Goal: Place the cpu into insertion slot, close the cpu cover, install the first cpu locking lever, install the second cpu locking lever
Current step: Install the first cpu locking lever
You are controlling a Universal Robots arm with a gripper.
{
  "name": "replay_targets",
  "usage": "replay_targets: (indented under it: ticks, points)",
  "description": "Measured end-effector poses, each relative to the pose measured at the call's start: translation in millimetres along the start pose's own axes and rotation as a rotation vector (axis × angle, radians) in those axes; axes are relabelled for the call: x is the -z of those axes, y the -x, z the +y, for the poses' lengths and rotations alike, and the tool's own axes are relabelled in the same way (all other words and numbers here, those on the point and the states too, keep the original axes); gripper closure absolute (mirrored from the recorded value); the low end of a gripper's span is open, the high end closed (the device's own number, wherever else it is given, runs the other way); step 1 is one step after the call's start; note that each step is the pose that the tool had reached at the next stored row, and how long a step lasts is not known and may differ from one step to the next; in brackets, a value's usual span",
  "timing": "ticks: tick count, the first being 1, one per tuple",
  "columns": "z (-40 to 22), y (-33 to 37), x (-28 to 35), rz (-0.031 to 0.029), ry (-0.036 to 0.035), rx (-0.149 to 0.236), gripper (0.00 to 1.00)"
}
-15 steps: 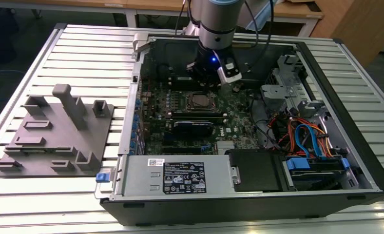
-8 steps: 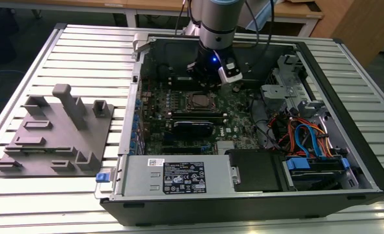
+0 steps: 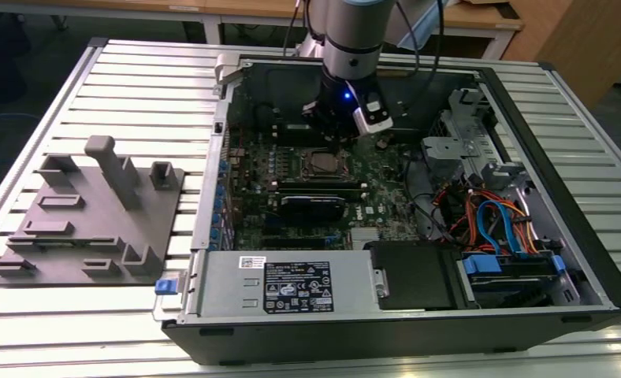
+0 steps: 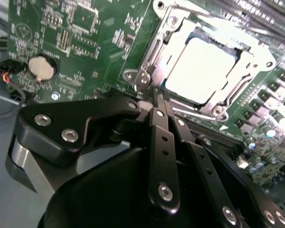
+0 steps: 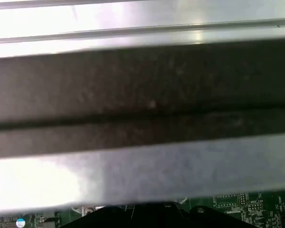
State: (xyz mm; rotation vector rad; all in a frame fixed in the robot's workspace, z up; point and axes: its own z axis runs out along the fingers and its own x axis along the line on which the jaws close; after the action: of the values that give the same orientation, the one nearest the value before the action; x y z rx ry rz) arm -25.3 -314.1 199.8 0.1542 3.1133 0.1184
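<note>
While the arm reaches down from the far side into the open black computer case (image 3: 594, 260) on the ribbed aluminium worktop (image 3: 143, 71), its black claw (image 4: 157, 97) has both fingers (image 4: 161, 137) pressed together, their tips just beside a corner of the thin silvery metal cpu cover (image 4: 164, 52). That cover lies down over the small square insertion slot (image 3: 319, 163), and the flat silver-topped cpu (image 4: 204, 66) sits inside, showing through the cut-out. The slot is on the green motherboard (image 4: 99, 52), in the far half of the case. The case also holds a silver box-shaped power supply (image 3: 279, 283) at its near edge and coloured cables (image 3: 495, 224) on the exterior view's right. A grey moulded tray (image 3: 79, 236) lies on the worktop at the exterior view's left.
</note>
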Motion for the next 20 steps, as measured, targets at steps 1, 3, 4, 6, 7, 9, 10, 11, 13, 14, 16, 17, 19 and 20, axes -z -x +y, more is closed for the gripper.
replay_targets:
  ticks: [1, 3, 4, 6, 7, 9, 10, 11, 13, 14, 16, 17, 19, 20]
  points:
    - [-0.1, 0.0, -1.0, -0.0003, -0.0029, 0.0, 0.9]
    - [-0.5, -0.1, -2.5, -0.0002, -0.0091, 0.0, 0.9]
    - [-0.5, -0.1, -3.3, -0.0002, -0.0108, 0.0, 0.9]
    - [-0.6, 0.0, -4.6, -0.0006, -0.0122, 0.0, 0.9]
    - [-0.8, -0.1, -4.6, -0.0005, -0.0124, 0.0, 0.9]
    - [-0.8, -0.1, -4.6, -0.0008, -0.0126, 0.0, 0.9]
    - [-0.9, -0.1, -4.0, -0.0007, -0.0125, 0.0, 0.9]
    - [-0.5, 0.1, -3.2, -0.001, -0.0113, 0.0, 0.9]
    - [0.2, 0.3, 0.0, -0.0017, -0.0079, 0.0, 0.9]
    - [0.4, 0.3, 2.6, -0.0013, -0.0078, 0.0, 0.9]
    - [0.5, -0.1, 7.0, -0.0009, -0.0067, 0.0, 0.9]
    - [0.5, -0.8, 8.3, -0.0007, -0.0057, 0.0, 0.9]
    - [0.3, -4.0, 9.6, -0.0005, -0.0025, 0.0, 0.9]
    - [0.1, -6.5, 9.7, -0.0002, 0.0001, 0.0, 0.9]
